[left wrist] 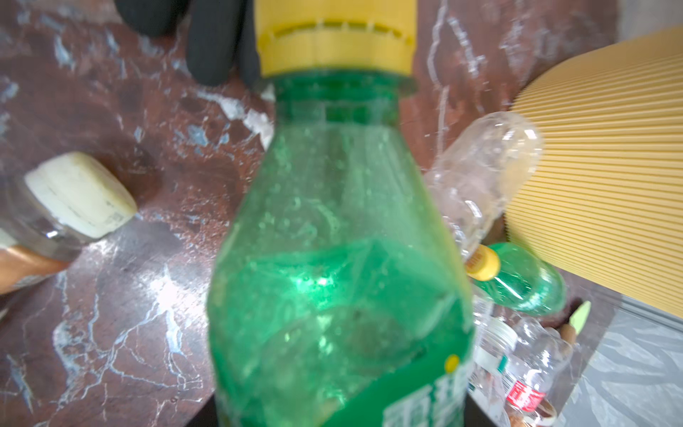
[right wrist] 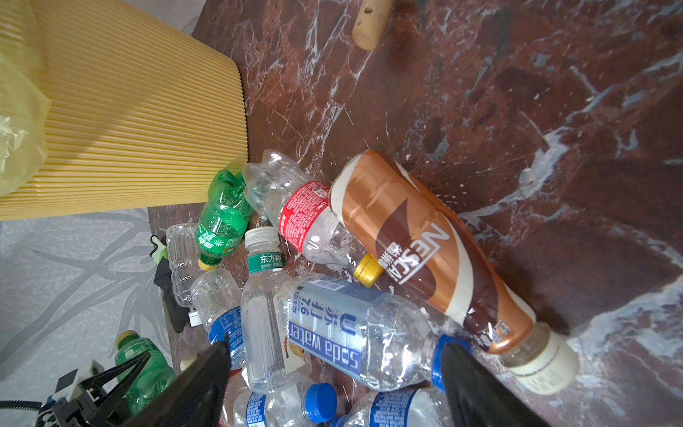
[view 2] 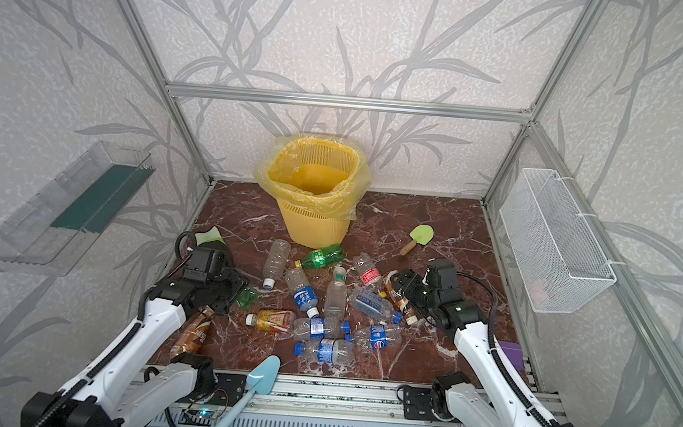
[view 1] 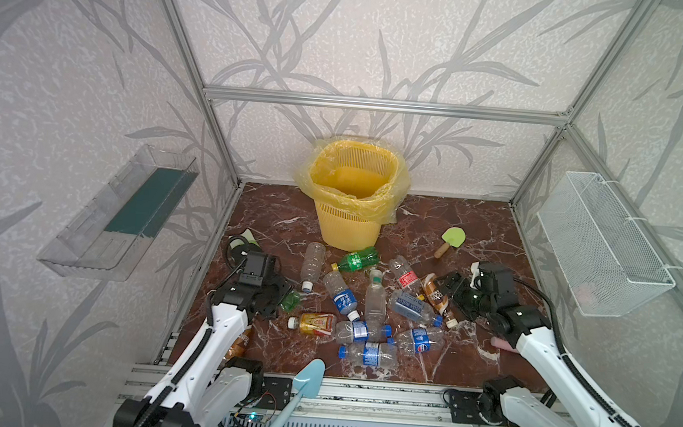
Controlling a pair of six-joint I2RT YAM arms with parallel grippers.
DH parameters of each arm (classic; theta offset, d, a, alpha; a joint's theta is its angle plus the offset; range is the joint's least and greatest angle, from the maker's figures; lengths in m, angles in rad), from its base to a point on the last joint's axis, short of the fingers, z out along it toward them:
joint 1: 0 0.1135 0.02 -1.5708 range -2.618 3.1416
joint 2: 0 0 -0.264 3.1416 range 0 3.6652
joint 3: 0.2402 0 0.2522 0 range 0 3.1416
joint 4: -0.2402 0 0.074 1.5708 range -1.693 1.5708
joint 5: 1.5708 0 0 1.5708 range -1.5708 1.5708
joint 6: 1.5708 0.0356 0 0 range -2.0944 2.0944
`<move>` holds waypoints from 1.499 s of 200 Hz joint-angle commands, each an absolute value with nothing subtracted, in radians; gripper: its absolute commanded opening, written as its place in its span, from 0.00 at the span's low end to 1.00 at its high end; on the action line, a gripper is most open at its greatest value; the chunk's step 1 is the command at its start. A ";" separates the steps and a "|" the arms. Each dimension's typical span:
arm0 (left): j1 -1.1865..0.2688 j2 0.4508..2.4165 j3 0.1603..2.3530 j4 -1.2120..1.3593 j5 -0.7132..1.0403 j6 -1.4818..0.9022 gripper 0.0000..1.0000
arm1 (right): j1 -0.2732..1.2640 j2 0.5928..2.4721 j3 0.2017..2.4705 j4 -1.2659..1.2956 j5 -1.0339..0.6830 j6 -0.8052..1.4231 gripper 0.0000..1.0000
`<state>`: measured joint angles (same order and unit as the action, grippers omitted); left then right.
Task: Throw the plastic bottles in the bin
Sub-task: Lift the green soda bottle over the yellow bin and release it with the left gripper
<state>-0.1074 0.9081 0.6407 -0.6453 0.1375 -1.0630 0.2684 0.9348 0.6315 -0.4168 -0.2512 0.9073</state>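
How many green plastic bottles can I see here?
2. One green plastic bottle lies beside the yellow lattice bin; the second green bottle is held in the left gripper. Others may be hidden under the arms.

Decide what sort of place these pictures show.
Probably a robot test cell: an aluminium frame with wallpapered panels, two robot arms on a rail, plastic bottles strewn before a yellow bin.

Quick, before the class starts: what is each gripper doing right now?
Left gripper: closed on the green bottle.
Right gripper: open, holding nothing.
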 commanded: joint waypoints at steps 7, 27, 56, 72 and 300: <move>-0.107 0.917 0.838 -0.610 0.212 -0.979 0.56 | 0.273 0.936 0.647 -0.419 -0.239 0.895 0.89; -0.139 1.052 1.134 -0.584 0.258 -0.965 0.56 | 0.273 0.934 0.659 -0.419 -0.238 0.896 0.89; -0.217 1.397 1.718 -0.607 0.284 -0.927 0.62 | 0.272 0.934 0.691 -0.433 -0.234 0.896 0.89; -0.203 1.603 2.053 -0.788 0.274 -0.931 0.78 | 0.271 0.928 0.717 -0.460 -0.225 0.885 0.89; -0.078 0.865 0.812 -0.600 0.257 -0.850 0.97 | 0.262 0.980 0.673 -0.534 -0.147 0.670 0.90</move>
<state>-0.0792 0.8558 0.8272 -0.6346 0.2382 -0.8436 0.2665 0.9348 0.6380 -0.4980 -0.1699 0.7700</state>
